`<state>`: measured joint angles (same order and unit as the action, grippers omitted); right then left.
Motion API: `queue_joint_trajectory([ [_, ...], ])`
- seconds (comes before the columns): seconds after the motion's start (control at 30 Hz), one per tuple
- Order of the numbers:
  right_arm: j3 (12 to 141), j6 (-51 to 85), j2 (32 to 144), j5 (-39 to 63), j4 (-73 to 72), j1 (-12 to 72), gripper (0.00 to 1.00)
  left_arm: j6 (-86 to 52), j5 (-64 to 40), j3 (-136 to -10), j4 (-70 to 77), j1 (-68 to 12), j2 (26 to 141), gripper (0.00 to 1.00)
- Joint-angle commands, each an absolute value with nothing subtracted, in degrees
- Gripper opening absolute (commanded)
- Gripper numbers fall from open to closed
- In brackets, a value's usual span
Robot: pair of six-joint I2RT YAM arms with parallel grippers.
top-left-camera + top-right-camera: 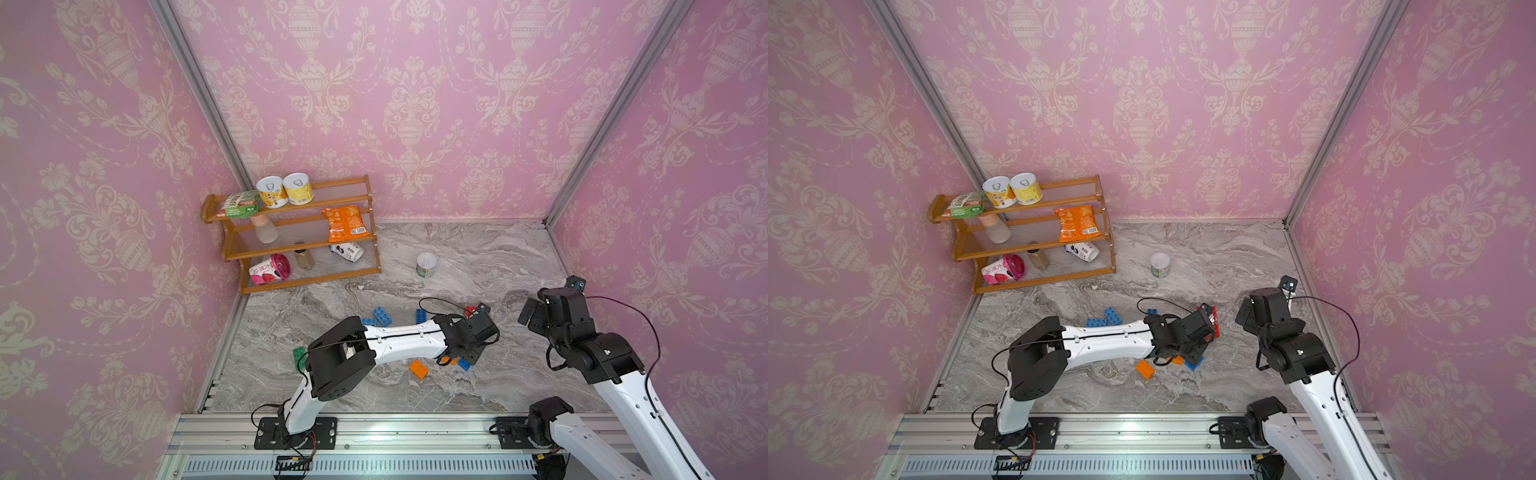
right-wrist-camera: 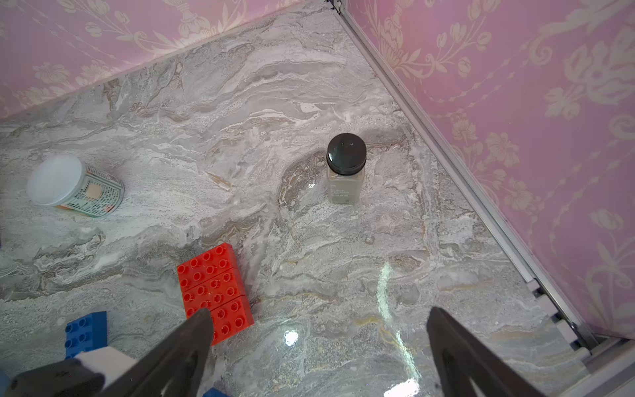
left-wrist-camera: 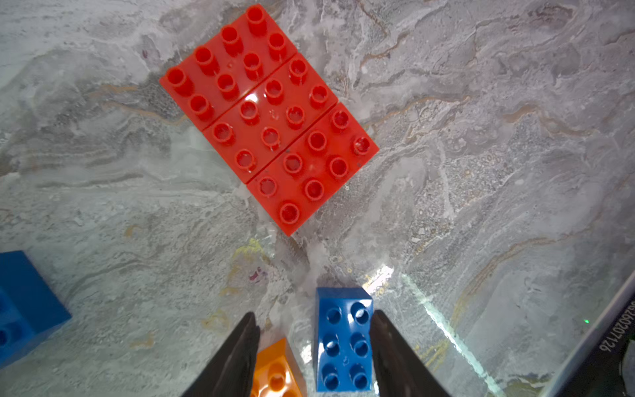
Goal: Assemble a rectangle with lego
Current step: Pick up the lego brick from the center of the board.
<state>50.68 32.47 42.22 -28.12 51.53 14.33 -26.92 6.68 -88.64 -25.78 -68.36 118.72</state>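
Three red lego bricks (image 3: pixel 271 117) lie side by side as one flat block on the marble table (image 3: pixel 481 172), also seen in the right wrist view (image 2: pixel 214 288). My left gripper (image 3: pixel 314 338) hangs low in front of that block, open. Below its jaws a blue brick (image 3: pixel 343 340) and an orange brick (image 3: pixel 275 371) lie on the table. In a top view this gripper (image 1: pixel 459 360) is mostly hidden under its wrist. My right gripper (image 2: pixel 319 314) hovers wide open and empty to the right of the red block (image 1: pixel 1214 320).
Loose bricks lie around: blue ones (image 1: pixel 380 316), an orange one (image 1: pixel 418 369), a green one (image 1: pixel 298 357). A wooden shelf (image 1: pixel 357 266) with tins and packets stands back left. A white-lidded tin (image 1: pixel 426 264) and a black-capped bottle (image 2: pixel 345 168) stand behind the bricks.
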Motion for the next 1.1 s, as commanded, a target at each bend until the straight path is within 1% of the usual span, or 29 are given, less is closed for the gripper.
queue_joint_trajectory([
  [0.0, 51.91, 33.59, 41.52, -29.58, 53.17, 13.97, 1.0, -24.13, 6.88, -91.22, -28.88, -69.76, 120.88, 0.54],
  [0.27, 51.35, 33.61, 41.56, -28.07, 52.04, 13.97, 1.0, -24.06, 8.38, -93.89, -33.01, -70.84, 123.53, 0.54],
  [0.4, 50.97, 33.42, 41.71, -27.34, 51.4, 13.97, 1.0, -24.94, 9.63, -94.25, -34.27, -70.84, 124.24, 0.51],
  [0.6, 50.86, 33.18, 42.22, -27.04, 51.13, 14.0, 1.0, -25.67, 10.54, -93.78, -35.78, -70.84, 124.53, 0.52],
  [0.73, 50.79, 33.14, 42.32, -26.98, 50.89, 13.94, 1.0, -26.01, 8.91, -93.52, -36.0, -70.84, 124.8, 0.51],
  [0.87, 50.73, 33.19, 42.31, -27.08, 50.67, 13.92, 1.0, -26.19, 7.95, -93.58, -35.95, -70.88, 125.35, 0.47],
  [1.07, 50.87, 33.03, 42.76, -26.81, 50.2, 13.9, 1.0, -26.37, 6.78, -94.39, -36.37, -70.84, 126.37, 0.45],
])
